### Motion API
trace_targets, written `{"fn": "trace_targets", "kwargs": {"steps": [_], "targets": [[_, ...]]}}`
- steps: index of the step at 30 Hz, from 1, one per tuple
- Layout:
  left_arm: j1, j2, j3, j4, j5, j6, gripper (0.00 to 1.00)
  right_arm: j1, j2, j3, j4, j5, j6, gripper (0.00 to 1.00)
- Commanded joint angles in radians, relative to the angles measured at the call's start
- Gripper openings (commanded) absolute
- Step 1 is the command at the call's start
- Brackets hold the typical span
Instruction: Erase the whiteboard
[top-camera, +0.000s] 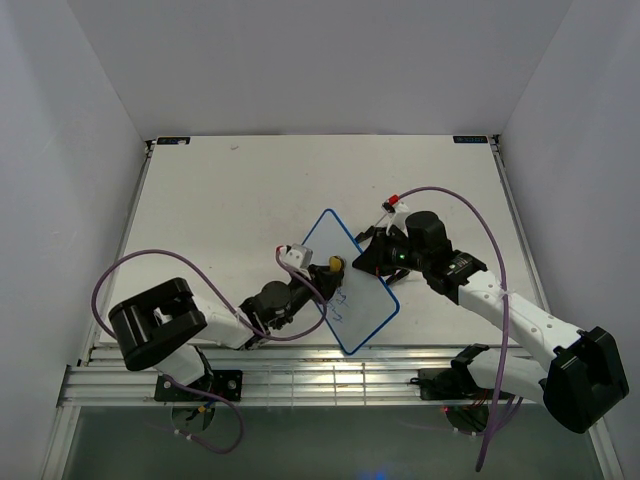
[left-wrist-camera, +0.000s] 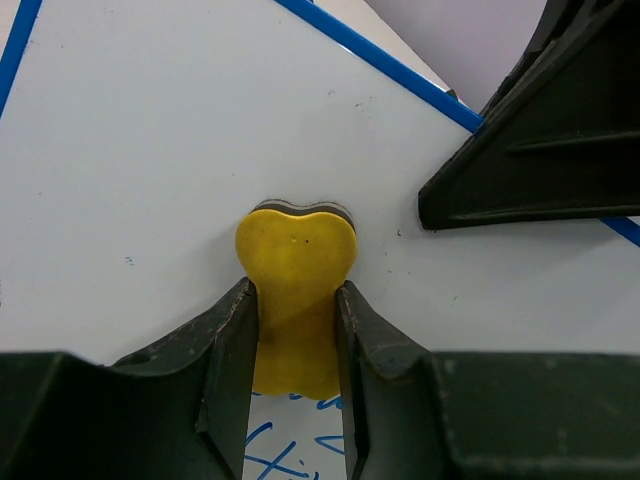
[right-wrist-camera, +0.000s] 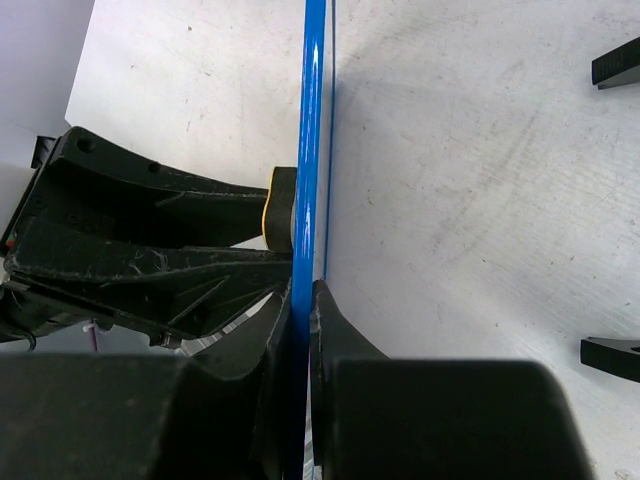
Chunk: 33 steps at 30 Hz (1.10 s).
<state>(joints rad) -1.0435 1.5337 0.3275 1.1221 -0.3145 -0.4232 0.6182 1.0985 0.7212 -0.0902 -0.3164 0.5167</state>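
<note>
whiteboard sits over the table's near half, blue edge pinched tight by the right gripper. left gripper clamps a yellow eraser against the board, beside blue scribbles.

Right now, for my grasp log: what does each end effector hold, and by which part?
The left end effector grips the yellow eraser around its narrow middle; right end effector clamps the whiteboard by its blue edge.

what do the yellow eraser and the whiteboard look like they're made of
Eraser: seemingly soft yellow foam, matte, with a dark felt-like layer against the board; pinched in the left tool. Whiteboard: smooth white sheet, probably a coated panel, hard to confirm. Its blue rim: shiny, plastic-looking, with a bright streak along it.
</note>
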Motion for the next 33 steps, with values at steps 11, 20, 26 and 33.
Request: {"fn": "trace_targets", "kwargs": {"steps": [11, 20, 26, 33], "targets": [[0.302, 0.002, -0.027, -0.17, 0.121, -0.138, 0.04, 0.052, -0.042, 0.009, 0.222, -0.286, 0.075, 0.08], [0.421, 0.16, -0.03, -0.074, 0.209, -0.19, 0.04, 0.052, -0.051, 0.015, 0.236, -0.294, 0.089, 0.08], [0.419, 0.212, -0.082, 0.045, 0.282, -0.242, 0.04, 0.052, -0.039, 0.018, 0.245, -0.289, 0.095, 0.08], [0.297, 0.132, -0.044, 0.013, 0.31, -0.2, 0.04, 0.052, -0.02, 0.003, 0.267, -0.291, 0.101, 0.08]]}}
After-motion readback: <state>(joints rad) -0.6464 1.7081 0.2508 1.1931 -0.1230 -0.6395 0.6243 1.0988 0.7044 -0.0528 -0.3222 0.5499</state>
